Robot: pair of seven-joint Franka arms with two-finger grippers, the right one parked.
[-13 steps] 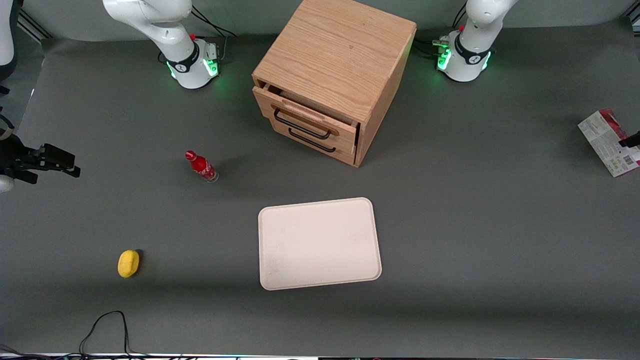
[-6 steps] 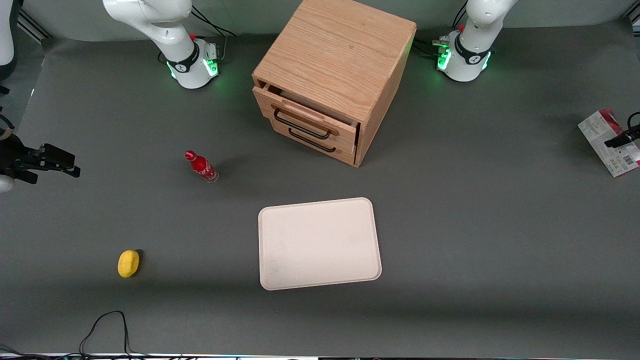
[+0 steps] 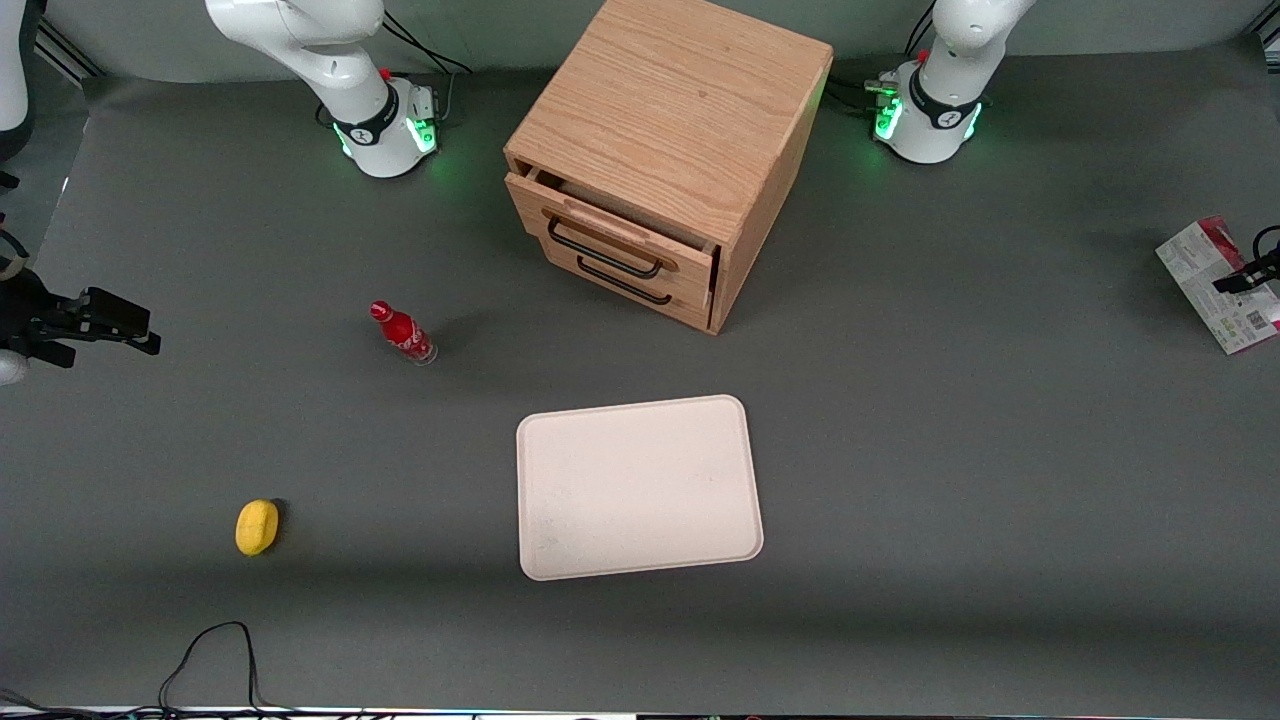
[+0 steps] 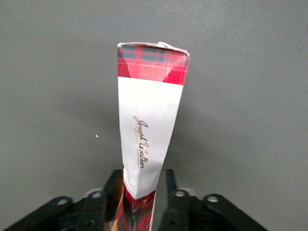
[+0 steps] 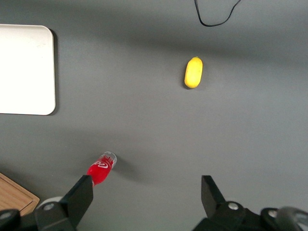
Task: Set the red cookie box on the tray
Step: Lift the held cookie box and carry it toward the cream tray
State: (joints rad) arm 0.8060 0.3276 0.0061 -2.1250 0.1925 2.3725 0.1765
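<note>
Red cookie box (image 4: 151, 130) stands on edge on the table (image 3: 950, 450) at the working arm's end, its narrow side between the fingers of the hand (image 4: 139, 202), which look clenched on it. Best to confirm a firm squeeze, lift straight up, then carry it toward the tray (image 3: 637, 487), well apart

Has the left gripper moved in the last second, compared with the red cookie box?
Yes. In the front view the gripper has come down and moved slightly left, farther in over the red cookie box, while the box itself has stayed put on the table.
</note>
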